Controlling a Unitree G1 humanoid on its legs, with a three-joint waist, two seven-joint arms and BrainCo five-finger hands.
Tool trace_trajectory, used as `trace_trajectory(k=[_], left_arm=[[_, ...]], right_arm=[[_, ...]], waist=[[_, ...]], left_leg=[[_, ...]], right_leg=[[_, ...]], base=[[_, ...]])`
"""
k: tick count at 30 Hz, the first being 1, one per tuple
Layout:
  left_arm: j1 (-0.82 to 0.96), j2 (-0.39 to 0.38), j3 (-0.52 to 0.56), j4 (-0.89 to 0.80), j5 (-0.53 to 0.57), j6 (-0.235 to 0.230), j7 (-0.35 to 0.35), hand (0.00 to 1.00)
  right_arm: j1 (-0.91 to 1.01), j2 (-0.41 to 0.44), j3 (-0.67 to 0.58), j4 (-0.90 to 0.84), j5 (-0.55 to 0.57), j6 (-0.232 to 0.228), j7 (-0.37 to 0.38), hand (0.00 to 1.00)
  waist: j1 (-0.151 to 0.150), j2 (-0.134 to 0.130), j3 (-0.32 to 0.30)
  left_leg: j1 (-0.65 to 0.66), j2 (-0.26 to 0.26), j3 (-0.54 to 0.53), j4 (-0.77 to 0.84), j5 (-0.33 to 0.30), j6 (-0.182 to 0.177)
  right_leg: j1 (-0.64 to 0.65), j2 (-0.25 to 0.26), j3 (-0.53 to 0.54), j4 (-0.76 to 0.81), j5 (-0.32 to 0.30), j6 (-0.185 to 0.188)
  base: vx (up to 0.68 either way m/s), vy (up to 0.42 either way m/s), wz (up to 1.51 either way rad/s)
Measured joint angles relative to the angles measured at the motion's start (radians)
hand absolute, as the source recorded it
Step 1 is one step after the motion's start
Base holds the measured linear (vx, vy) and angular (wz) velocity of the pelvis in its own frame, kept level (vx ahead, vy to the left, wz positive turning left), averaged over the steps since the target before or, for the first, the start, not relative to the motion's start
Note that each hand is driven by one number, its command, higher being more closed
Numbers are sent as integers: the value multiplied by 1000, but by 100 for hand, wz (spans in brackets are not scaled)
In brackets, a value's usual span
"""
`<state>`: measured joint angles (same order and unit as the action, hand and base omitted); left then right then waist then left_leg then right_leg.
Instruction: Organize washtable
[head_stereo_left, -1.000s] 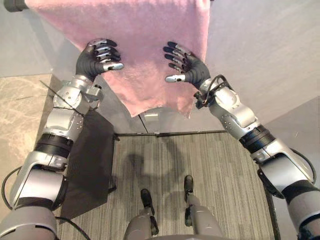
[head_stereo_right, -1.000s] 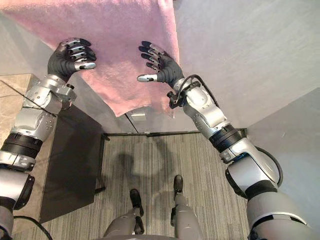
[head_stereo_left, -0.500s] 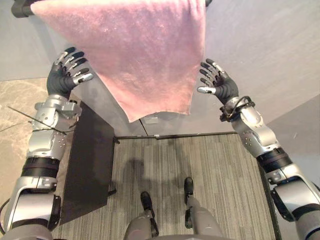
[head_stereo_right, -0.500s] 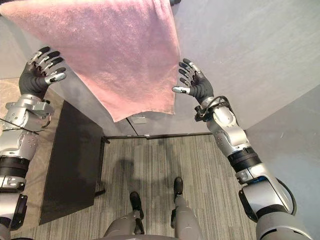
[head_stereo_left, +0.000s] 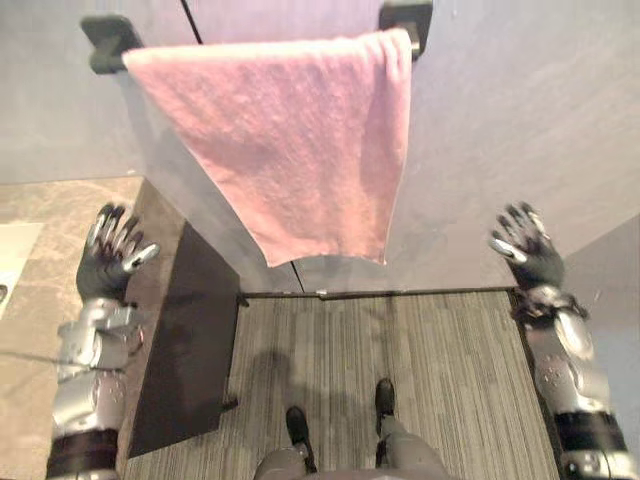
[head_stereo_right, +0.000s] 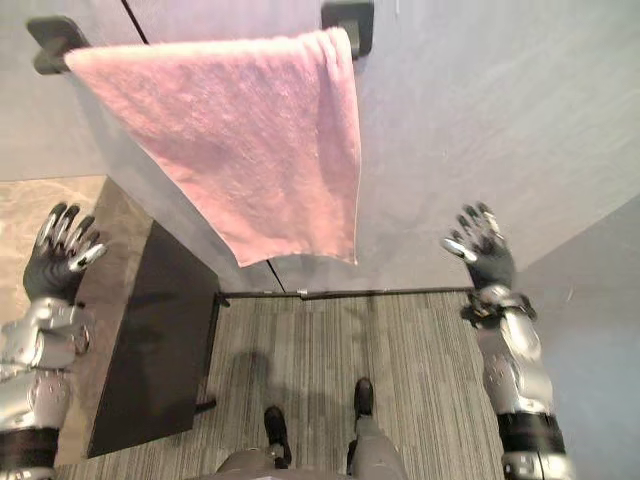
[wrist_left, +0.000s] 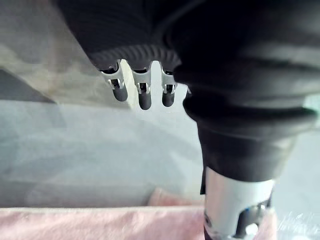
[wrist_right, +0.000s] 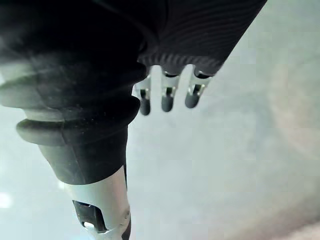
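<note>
Head stereo pair downward on the same towel (head_stereo_left: 290, 150); wrist cameras close behind fingers (wrist_left: 144, 100).

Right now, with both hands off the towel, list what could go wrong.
The pink towel hangs straight, its lower edge nearly level, but may slide down. The open left hand is close to the dark panel and could bump it when lowering. The open right hand is near the wall.

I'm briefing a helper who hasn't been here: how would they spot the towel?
Look at the grey wall ahead. High on it sit two dark brackets, and the towel hangs between them. It is the only pink cloth there, with a nearly level lower edge.
</note>
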<state>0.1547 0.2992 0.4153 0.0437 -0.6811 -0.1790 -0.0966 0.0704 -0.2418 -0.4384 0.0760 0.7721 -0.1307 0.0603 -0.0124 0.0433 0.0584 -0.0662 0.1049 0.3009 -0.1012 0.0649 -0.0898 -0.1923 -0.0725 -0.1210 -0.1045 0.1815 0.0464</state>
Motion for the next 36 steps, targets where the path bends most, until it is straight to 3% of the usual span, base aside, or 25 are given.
trace_trajectory(k=[4, 6, 8, 13, 19, 20, 21, 22, 24, 25, 26, 27, 28, 29, 30, 32, 33, 35, 36], left_arm=[[108, -187, -42, -38, 50, 2, 12, 0], [134, -232, -94, -37, 67, 3, 14, 0], [165, -289, -228, -24, 82, 15, 14, 0], [174, -348, -449, 151, 86, 39, 8, 0], [178, -354, -489, 366, 84, 66, 37, 0], [178, -357, -490, 369, 86, 66, 46, 0], [175, -358, -491, 372, 87, 66, 55, 0], [155, -337, -491, 381, 91, 66, 63, 0], [147, -312, -488, 380, 101, 65, 70, 0], [143, -285, -482, 381, 105, 65, 77, 0], [139, -275, -475, 381, 108, 66, 78, 0], [139, -279, -471, 381, 109, 66, 77, 0], [146, -305, -457, 373, 111, 61, 77, 0], [139, -302, -445, 377, 111, 60, 81, 0], [128, -296, -440, 387, 111, 62, 90, 0], [141, -313, -439, 374, 112, 57, 98, 0], [145, -317, -432, 374, 112, 57, 100, 0], [154, -317, -412, 375, 103, 57, 110, 0], [154, -315, -402, 374, 98, 56, 123, 0]], right_arm=[[107, 178, -110, -13, -23, -41, -58, 0], [140, 235, -103, -14, -32, -52, -72, 0], [201, 307, -56, -14, -46, -58, -87, 0], [274, 314, 104, 59, -141, -57, -107, 0], [274, 315, 206, 194, -156, -33, -114, 0], [266, 313, 217, 195, -156, -32, -114, 0], [260, 312, 222, 198, -155, -31, -114, 0], [258, 311, 230, 224, -155, -28, -116, 0], [270, 312, 249, 264, -155, -27, -121, 0], [271, 313, 269, 287, -159, -19, -120, 0], [265, 306, 296, 303, -168, -18, -116, 0], [256, 298, 298, 303, -181, -17, -114, 0], [218, 271, 300, 301, -199, -20, -104, 0], [197, 270, 315, 304, -203, -17, -101, 0], [188, 257, 333, 306, -203, -16, -100, 0], [190, 217, 381, 304, -204, -14, -96, 0], [188, 203, 388, 302, -205, -14, -95, 0], [192, 192, 412, 300, -206, -14, -92, 0], [192, 192, 412, 300, -206, -14, -92, 0]], waist=[[-10, 20, -22], [-19, 21, -23], [-26, 20, -23], [-30, 7, -58], [-22, -17, -49], [-20, -3, -40], [-23, 2, -28], [-30, -11, -6], [-32, -37, 7], [-35, -87, 1], [-28, -91, -1], [-21, -78, -4], [-4, -50, 3], [-2, -79, 10], [-8, -71, 15], [26, -28, 8], [30, -20, 12], [26, -17, 14], [25, -25, 20]], left_leg=[[9, 1, -7, 0, -5, 2], [10, 3, -9, 0, -5, 1], [28, 5, -4, 0, -4, 2], [69, 11, 19, -1, -14, -3], [87, 24, 64, 0, -20, -9], [71, 41, 61, 0, -20, -7], [68, 54, 57, 2, -19, -7], [39, 77, 15, 30, -19, -7], [6, 83, -57, 88, -17, -9], [-18, 72, -128, 124, -18, -20], [-33, 74, -180, 126, -9, -34], [-47, 82, -205, 133, -9, -35], [-102, 123, -237, 175, 7, -55], [-115, 93, -260, 200, 8, -56], [-133, 93, -297, 214, 10, -58], [-151, 126, -327, 215, 11, -56], [-152, 133, -335, 215, 16, -48], [-167, 137, -382, 216, 30, -25], [-178, 138, -398, 216, 23, 19]], right_leg=[[14, -1, -13, 0, -9, 3], [16, 0, -13, 0, -9, 3], [33, 0, -12, 1, -9, 3], [71, 3, -9, 2, -17, 15], [54, 17, 38, 29, -23, 21], [14, 27, 63, 91, -41, 38], [-17, 45, 103, 178, -59, 11], [-95, 58, 183, 464, -206, -31], [-97, 22, 216, 660, -320, 6], [-69, 15, 249, 689, -377, 45], [-48, 33, 239, 666, -386, 46], [-28, 45, 237, 618, -389, 52], [11, 69, 278, 580, -446, 55], [21, 43, 318, 624, -522, 50], [33, 53, 294, 613, -542, 25], [40, 90, 247, 594, -537, 10], [44, 98, 226, 602, -540, 5], [51, 109, 176, 617, -547, -14], [51, 112, 145, 625, -547, -28]], base=[[14, 6, 6], [0, 0, 0], [9, 1, -2], [10, 8, -12], [8, -7, -22], [-18, -25, -9], [5, -41, 41], [30, -59, 80], [65, -219, 135], [61, -360, 151], [30, -282, 122], [-1, -226, 74], [-42, -220, 68], [-51, -242, 91], [-116, -253, 93], [-139, -194, 56], [-148, -218, 48], [-123, -193, 64], [-82, -158, 70]])
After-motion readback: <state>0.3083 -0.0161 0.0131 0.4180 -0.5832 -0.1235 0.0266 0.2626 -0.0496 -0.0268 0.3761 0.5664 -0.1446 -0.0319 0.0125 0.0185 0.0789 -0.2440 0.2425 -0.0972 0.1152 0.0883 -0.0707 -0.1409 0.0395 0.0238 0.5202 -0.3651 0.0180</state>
